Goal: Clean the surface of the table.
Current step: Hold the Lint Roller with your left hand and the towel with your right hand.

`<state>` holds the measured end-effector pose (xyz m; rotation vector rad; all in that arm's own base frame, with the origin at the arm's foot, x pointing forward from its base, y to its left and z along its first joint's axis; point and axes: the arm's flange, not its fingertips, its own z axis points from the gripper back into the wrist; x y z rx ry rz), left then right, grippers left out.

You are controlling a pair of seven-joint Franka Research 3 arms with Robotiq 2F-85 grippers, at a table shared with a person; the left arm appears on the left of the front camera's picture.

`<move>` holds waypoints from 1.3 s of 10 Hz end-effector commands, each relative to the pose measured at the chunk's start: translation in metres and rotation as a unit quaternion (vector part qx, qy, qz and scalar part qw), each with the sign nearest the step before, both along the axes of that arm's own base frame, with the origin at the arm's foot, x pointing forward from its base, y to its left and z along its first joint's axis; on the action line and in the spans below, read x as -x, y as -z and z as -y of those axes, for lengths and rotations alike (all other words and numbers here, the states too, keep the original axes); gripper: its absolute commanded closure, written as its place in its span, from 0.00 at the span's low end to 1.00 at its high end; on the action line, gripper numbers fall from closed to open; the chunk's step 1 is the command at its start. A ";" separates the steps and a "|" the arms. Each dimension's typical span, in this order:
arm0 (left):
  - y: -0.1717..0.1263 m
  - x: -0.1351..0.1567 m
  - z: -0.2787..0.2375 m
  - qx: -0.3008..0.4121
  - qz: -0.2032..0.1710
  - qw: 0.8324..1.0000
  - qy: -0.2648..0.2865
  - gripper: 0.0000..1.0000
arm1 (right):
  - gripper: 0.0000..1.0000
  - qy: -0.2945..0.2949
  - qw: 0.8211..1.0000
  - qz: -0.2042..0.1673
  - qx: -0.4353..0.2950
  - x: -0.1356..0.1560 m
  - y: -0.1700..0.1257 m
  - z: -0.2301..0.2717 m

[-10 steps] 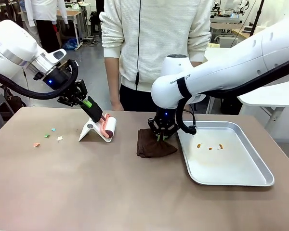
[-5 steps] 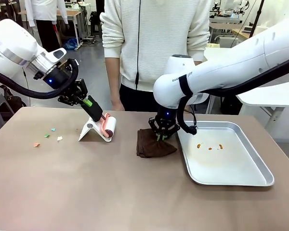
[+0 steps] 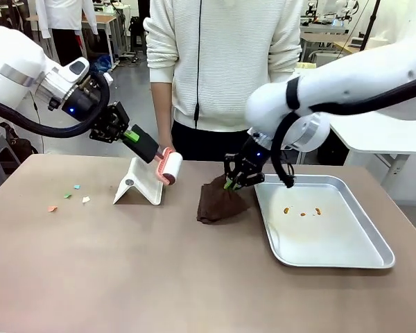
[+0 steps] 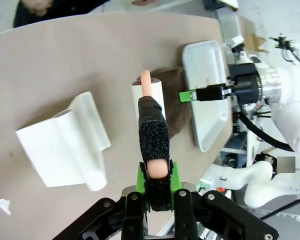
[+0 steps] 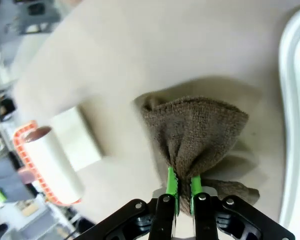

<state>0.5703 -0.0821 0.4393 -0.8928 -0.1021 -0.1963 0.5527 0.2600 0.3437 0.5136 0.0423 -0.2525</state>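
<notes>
The person [image 3: 222, 62] at the far edge is cut off at the shoulders and, lower down, by the table [image 3: 194, 277], whose brown top spans the whole foreground. The roller's [image 3: 170, 166] handle is mostly hidden under a black wrap and the green pads. The bits [image 3: 301, 211] in the tray [image 3: 333, 258] are too small to name: a few orange-brown specks near its far end. The left arm reaches in from 9 o'clock, wrist angled down toward 4 o'clock. The left gripper [image 3: 134, 137] is clamped on the roller's handle, and the drum is off the table at 1 o'clock of the white stand [image 3: 140, 184]. The right arm arcs in from 3 o'clock and bends down. The right gripper [image 3: 229, 183] is pinched tight on a peak of the brown cloth [image 3: 218, 202], whose lower folds rest on the table. The tray lies at 3 o'clock of the cloth, just beside it. Small coloured scraps [image 3: 69, 196] lie at 9 o'clock of the stand.
</notes>
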 end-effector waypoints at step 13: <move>-0.004 0.190 -0.217 0.192 0.096 0.975 0.062 1.00 | 1.00 0.031 0.942 0.171 -0.285 0.249 -0.072 0.193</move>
